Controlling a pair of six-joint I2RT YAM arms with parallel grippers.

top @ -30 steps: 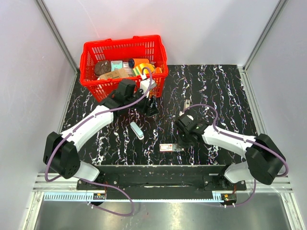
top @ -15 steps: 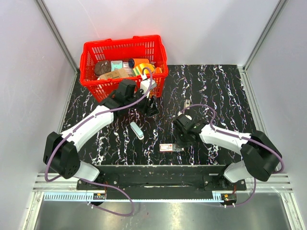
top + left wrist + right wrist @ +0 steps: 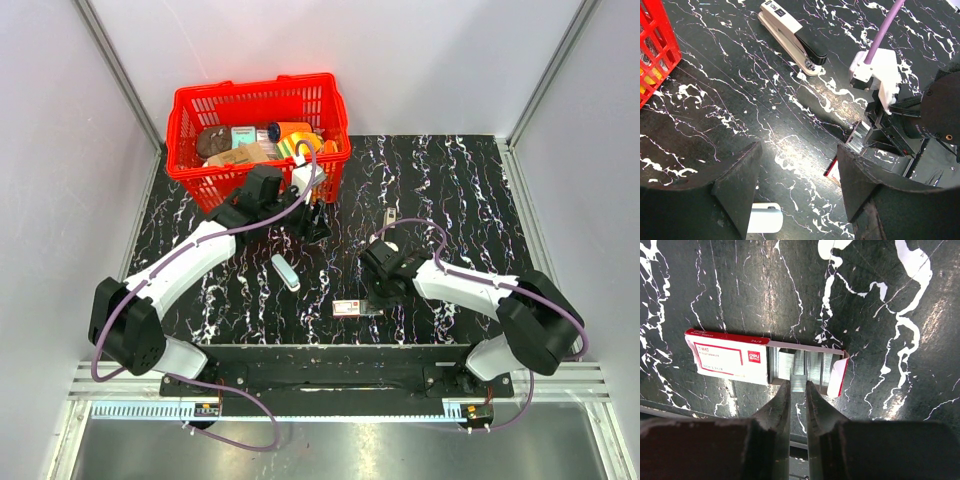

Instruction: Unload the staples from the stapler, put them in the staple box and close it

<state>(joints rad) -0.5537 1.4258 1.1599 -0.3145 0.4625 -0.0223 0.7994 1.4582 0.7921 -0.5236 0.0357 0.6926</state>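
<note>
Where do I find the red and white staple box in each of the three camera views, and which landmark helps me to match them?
Top external: the staple box lies just below the picture's centre, under the right gripper.
Left wrist: only a red and white corner shows, low and right of centre.
Right wrist: it lies across the middle, open end to the right.
Shared landmark: the right gripper, shut on a staple strip at the box's open end.
</note>
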